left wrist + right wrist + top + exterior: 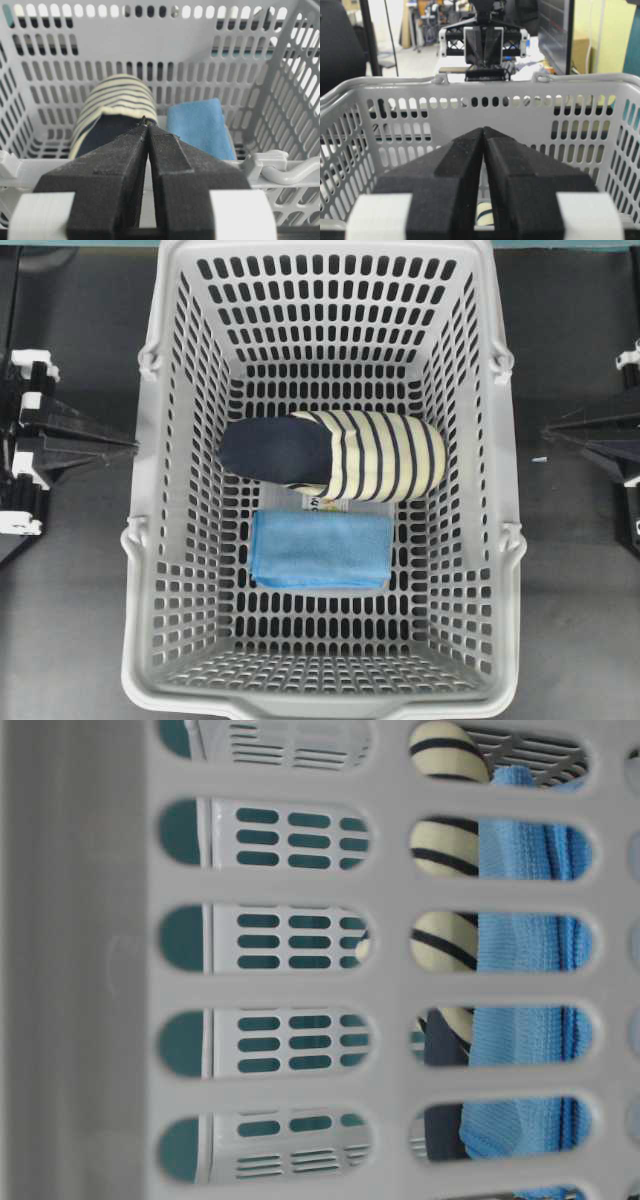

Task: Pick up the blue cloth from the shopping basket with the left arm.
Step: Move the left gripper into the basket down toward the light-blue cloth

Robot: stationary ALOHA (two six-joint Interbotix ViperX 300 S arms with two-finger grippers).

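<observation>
The blue cloth (320,549) lies folded flat on the floor of the grey shopping basket (150,540), just in front of a cream-and-navy striped slipper (335,455). From the left wrist view the blue cloth (200,127) sits to the right of the slipper (112,117), beyond the basket rim. My left gripper (130,445) (146,121) is outside the basket's left wall, shut with nothing in it. Outside the right wall, my right gripper (548,432) (483,129) is shut and empty too. Through the table-level slots the cloth (525,940) shows beside the slipper.
The basket's tall slotted walls (150,75) and thick rim (50,167) stand between both grippers and the floor inside. A folded handle (285,170) rests on the near rim. A white label (325,504) peeks out between slipper and cloth.
</observation>
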